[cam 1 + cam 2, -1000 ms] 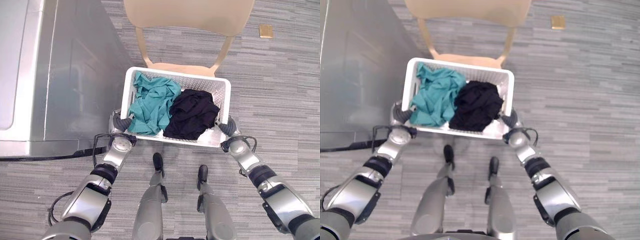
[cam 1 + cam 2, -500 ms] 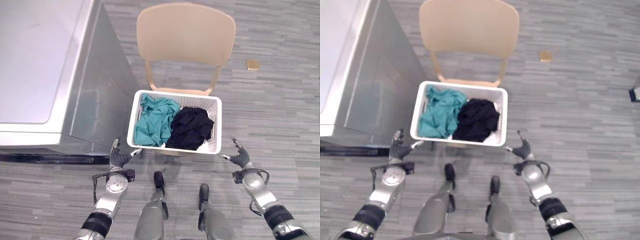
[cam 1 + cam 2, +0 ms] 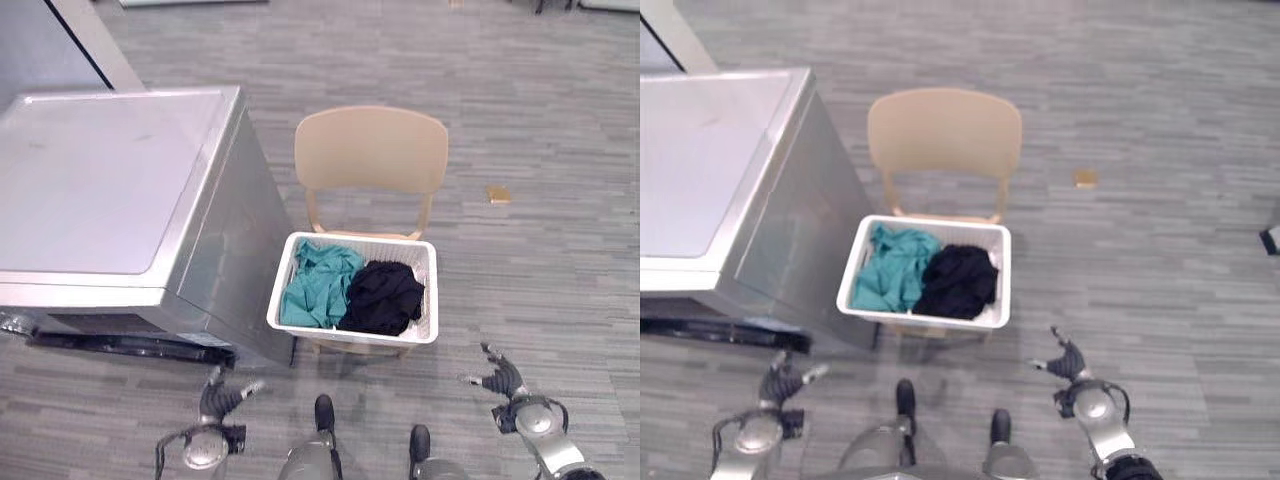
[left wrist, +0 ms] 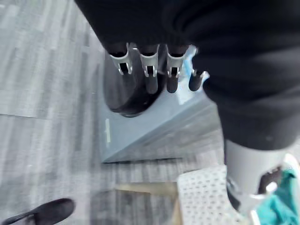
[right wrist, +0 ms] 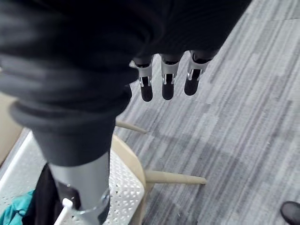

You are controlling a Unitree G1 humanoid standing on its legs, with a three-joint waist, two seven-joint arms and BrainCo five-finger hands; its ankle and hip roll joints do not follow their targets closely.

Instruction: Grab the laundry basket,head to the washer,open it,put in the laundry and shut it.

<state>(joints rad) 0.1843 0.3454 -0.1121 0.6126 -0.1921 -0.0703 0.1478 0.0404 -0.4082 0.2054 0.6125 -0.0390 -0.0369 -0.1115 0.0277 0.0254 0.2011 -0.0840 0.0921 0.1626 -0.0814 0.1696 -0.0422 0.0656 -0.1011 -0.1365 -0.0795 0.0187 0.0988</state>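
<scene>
Item: white laundry basket (image 3: 428,290), perforated walls, resting on the seat of a tan chair (image 3: 371,160). Contents: teal garment (image 3: 312,290) on the washer side, black garment (image 3: 383,298) beside it.

Relation to the hands: we find the basket ahead of both hands and between them, well apart from each. Its long axis runs across, from one hand's side to the other. The left hand (image 3: 222,394) and the right hand (image 3: 497,374) look about equally far from it; we judge neither clearly nearer.

Hand state: both hold nothing, fingers (image 4: 150,74) straight and spread.

Washer (image 3: 110,200): grey, lid down, ahead of the left hand, just beside the basket.

Markings: no writing we can read on basket, chair or washer.
</scene>
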